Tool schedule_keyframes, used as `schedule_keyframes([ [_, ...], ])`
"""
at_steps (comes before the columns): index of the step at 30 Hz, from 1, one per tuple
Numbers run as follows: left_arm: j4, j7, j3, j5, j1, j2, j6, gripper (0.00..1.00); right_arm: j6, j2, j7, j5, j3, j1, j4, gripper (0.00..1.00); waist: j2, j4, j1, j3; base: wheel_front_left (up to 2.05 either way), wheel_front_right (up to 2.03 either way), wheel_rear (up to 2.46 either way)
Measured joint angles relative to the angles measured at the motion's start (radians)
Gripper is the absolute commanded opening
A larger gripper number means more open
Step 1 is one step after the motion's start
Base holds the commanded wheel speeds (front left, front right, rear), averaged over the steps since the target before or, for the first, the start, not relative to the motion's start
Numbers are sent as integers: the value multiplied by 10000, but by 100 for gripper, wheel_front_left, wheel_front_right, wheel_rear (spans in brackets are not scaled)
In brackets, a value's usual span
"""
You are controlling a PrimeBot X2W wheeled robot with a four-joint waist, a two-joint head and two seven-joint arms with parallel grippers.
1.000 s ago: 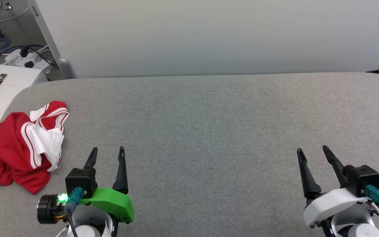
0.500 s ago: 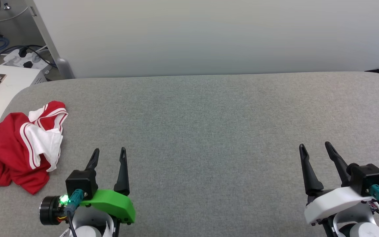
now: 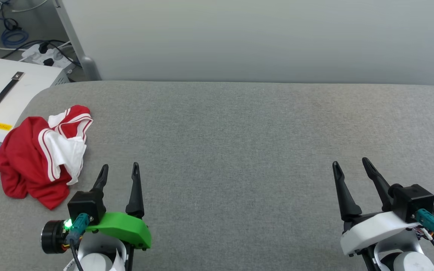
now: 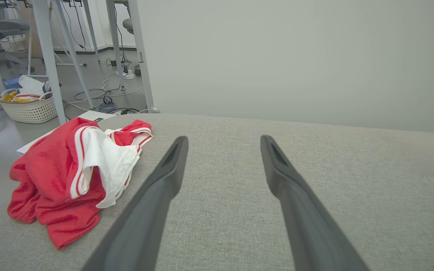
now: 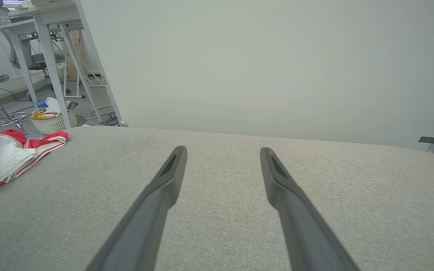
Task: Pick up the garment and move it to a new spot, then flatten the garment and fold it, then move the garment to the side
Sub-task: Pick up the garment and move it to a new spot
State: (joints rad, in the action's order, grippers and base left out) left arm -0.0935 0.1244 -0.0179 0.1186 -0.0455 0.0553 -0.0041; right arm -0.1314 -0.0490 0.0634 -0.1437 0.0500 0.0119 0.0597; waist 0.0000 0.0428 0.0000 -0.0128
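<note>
The garment (image 3: pixel 40 158) lies crumpled at the table's left edge, red with a white sleeve and red-white striped trim on top; no numerals show. My left gripper (image 3: pixel 120 168) stands open just right of it, near the front edge, holding nothing. In the left wrist view the garment (image 4: pixel 70 180) sits left of the two spread fingers (image 4: pixel 164 177). My right gripper (image 3: pixel 349 163) is open and empty at the front right, far from the cloth. In the right wrist view the garment (image 5: pixel 6 158) shows at the far left edge.
The grey fabric-covered table (image 3: pixel 239 131) runs wide between the grippers. A white box with a black handle (image 3: pixel 4 94) stands beside the table's left end. A pale wall panel (image 3: pixel 239 37) backs the table. Cables, desk legs and a laundry basket (image 4: pixel 28 107) are on the floor beyond.
The head camera has turned left, so the whole picture shifted right. Both grippers stay open and hold roughly the same pose; the garment has not moved on the table.
</note>
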Motion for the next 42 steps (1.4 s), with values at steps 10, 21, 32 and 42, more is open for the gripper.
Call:
schedule_keyframes([
  [10, -163, 226, 288, 242, -37, -2, -4, 100, 0, -54, -163, 75, 617, -268, 230, 100, 0, 882, 0, -130, 0, 0, 0],
  [21, -288, 466, 522, 426, -46, -2, -6, 100, 0, -316, -255, 75, 1220, -558, 332, 100, 0, 2012, 0, -233, 0, 0, 0],
  [32, -374, 692, 709, 408, -58, -2, -6, 100, 0, -454, -282, 77, 1546, -611, 336, 100, 0, 3241, 0, -293, 0, 0, 0],
  [42, -458, 909, 917, 393, -56, -2, -104, 100, 0, -449, -238, 77, 1753, -653, 412, 100, 0, 4130, 0, -270, 0, 0, 0],
])
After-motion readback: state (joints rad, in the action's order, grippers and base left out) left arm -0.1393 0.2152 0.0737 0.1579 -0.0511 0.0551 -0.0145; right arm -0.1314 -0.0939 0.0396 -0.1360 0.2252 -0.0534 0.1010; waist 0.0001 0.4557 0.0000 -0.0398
